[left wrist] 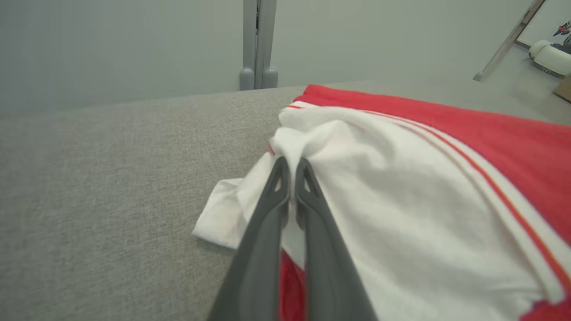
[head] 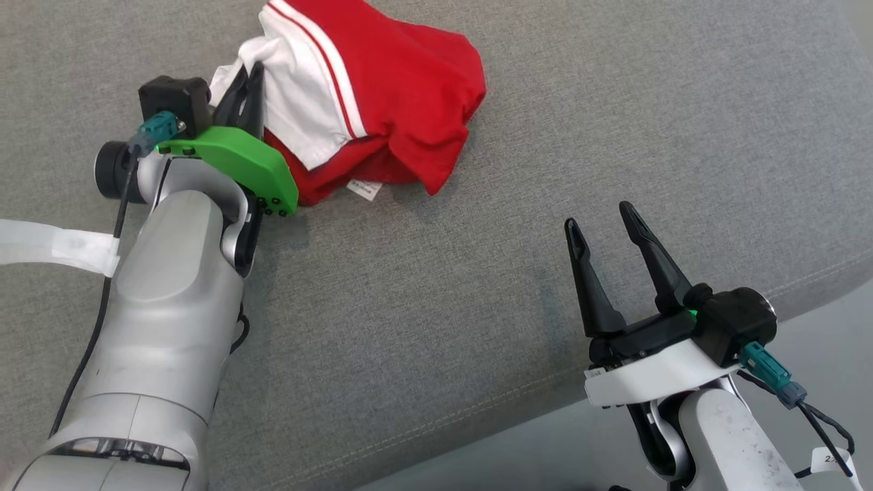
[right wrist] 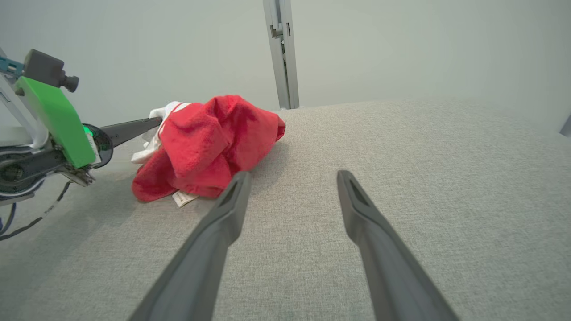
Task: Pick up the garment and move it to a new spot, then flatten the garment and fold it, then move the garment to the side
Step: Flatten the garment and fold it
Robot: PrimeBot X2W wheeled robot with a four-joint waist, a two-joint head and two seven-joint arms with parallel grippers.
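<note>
Garment of crumpled red and white soft cloth [head: 395, 102] lies heaped toward the far left of a grey woven upholstered surface [head: 477, 286]. The left gripper [head: 250, 71] is pinched closed on a small fold of white fabric at the heap's left edge. The right gripper [head: 599, 217] hangs empty with fingers spread, well apart from the cloth. The pinch looks shallow. On lifting, the thin fold may slip free, or the bunched layers may trail and drag.

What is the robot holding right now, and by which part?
The left gripper pinches the garment by a fold of its white part; the right gripper holds nothing.
</note>
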